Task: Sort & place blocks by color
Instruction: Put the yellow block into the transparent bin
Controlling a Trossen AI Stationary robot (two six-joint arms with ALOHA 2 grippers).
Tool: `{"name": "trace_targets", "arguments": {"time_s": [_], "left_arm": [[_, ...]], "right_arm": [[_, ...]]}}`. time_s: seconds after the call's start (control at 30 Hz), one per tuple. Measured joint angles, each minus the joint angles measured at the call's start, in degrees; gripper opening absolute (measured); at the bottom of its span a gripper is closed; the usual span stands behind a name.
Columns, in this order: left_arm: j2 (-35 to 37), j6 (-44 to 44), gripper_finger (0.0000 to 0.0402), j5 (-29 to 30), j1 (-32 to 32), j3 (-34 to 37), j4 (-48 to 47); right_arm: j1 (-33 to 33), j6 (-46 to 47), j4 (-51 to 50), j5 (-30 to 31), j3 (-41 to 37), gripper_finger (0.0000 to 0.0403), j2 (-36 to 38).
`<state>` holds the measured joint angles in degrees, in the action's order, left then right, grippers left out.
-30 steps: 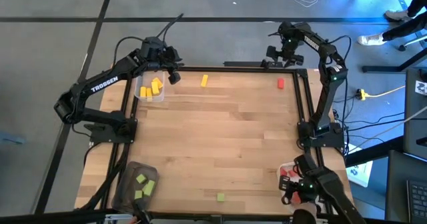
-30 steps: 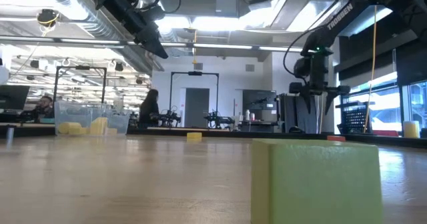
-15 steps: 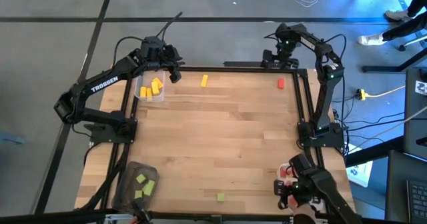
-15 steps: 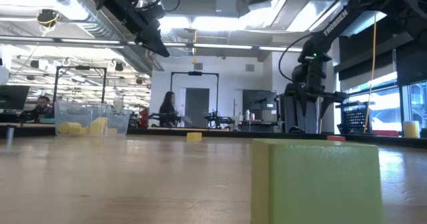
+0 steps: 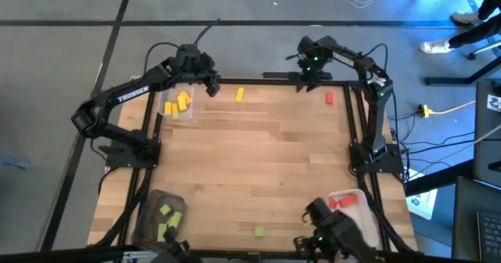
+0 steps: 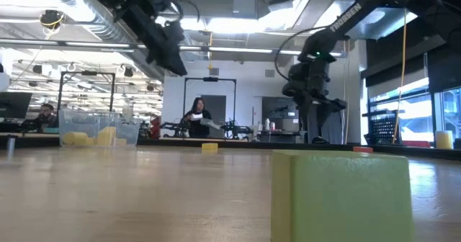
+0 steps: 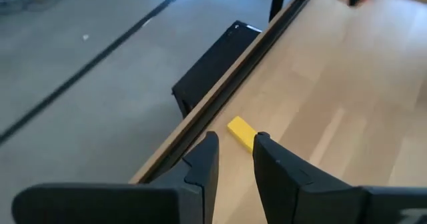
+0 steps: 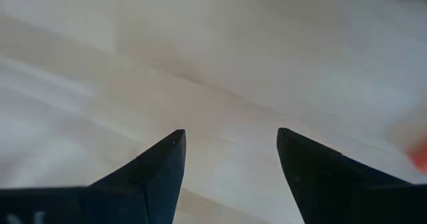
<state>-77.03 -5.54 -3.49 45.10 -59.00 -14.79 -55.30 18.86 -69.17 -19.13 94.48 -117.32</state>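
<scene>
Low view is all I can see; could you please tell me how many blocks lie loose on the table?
Observer: Three: a yellow block and a red block near the far edge, a green block near the front.
Operator: Thank you; is the left pincer holding anything?
Observer: No, the left pincer is slightly open and empty, the yellow block just beyond its tips.
Operator: And the right pincer?
Observer: The right pincer is partly open and empty, at the far edge near the red block.
</scene>
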Motion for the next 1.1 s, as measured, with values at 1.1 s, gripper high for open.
{"name": "trace_targets", "arguments": {"time_s": [1.1], "left_arm": [[-31.85,27.88,0.0082,-5.16,-1.57,-23.37,-20.11]], "right_arm": [[14.26,-29.73,5.0,7.2,30.73,0.0236,10.13]]}}
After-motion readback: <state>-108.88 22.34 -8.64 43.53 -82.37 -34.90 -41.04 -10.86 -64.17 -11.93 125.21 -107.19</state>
